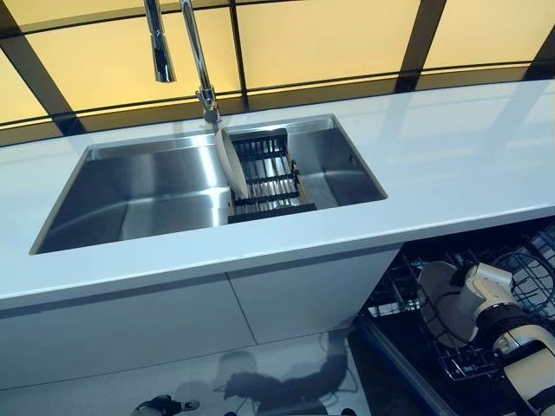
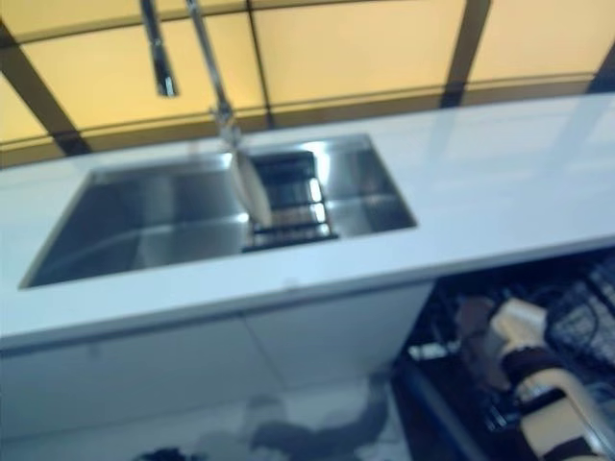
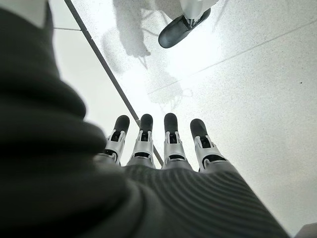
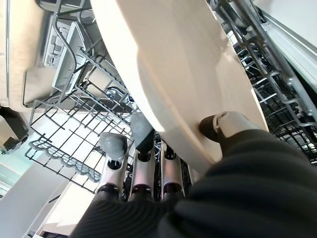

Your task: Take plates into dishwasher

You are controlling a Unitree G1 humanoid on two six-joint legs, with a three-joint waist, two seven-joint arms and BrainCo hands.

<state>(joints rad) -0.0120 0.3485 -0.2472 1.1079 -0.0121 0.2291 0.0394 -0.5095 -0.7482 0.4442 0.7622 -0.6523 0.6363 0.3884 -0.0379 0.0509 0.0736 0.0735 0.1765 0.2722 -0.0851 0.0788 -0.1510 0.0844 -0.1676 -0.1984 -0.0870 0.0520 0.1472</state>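
Below the white counter (image 1: 451,165), wire rack (image 4: 74,129) surrounds pinched plate (image 4: 178,84).

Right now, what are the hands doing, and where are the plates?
Right hand pinching a plate over the dishwasher rack. Left hand idle, open, low over the floor. Another plate waits in the sink rack. Nothing blocking.

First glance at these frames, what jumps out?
The right robot hand, down in the open dishwasher rack at lower right under the counter, pinches a cream plate between thumb and fingers. Another plate stands on edge in a black drying rack inside the steel sink, beneath the faucet. The left robot hand hangs idle over the floor, fingers straight.
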